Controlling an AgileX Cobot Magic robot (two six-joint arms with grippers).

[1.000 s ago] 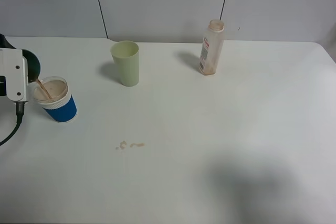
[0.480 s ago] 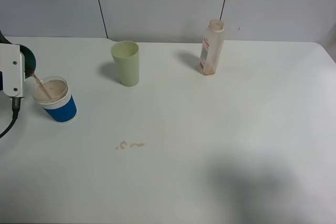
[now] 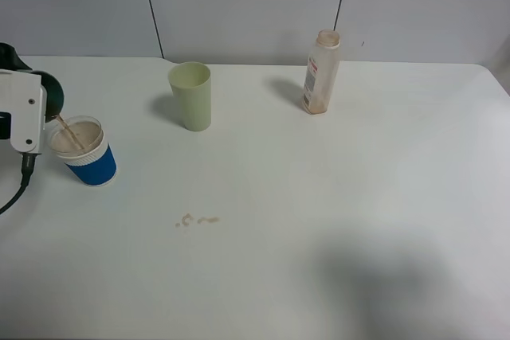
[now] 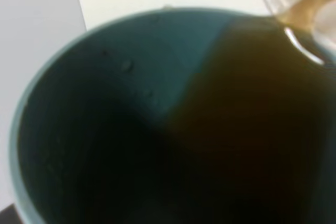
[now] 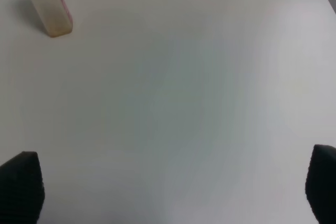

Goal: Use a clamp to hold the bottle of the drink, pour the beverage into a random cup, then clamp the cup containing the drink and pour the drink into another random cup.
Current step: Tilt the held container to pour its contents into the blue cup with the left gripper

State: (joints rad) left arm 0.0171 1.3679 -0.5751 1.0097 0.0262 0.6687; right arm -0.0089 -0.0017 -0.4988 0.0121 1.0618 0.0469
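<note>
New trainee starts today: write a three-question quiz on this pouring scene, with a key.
1. True or false: the bottle stands upright on the table, away from both grippers.
2. The brown stream from the tilted teal cup falls into which cup? A) the pale green tumbler B) the blue-sleeved paper cup C) neither
3. What marks the table in front of the pale green tumbler?

Key: 1 true. 2 B. 3 A few small brown drops.
</note>
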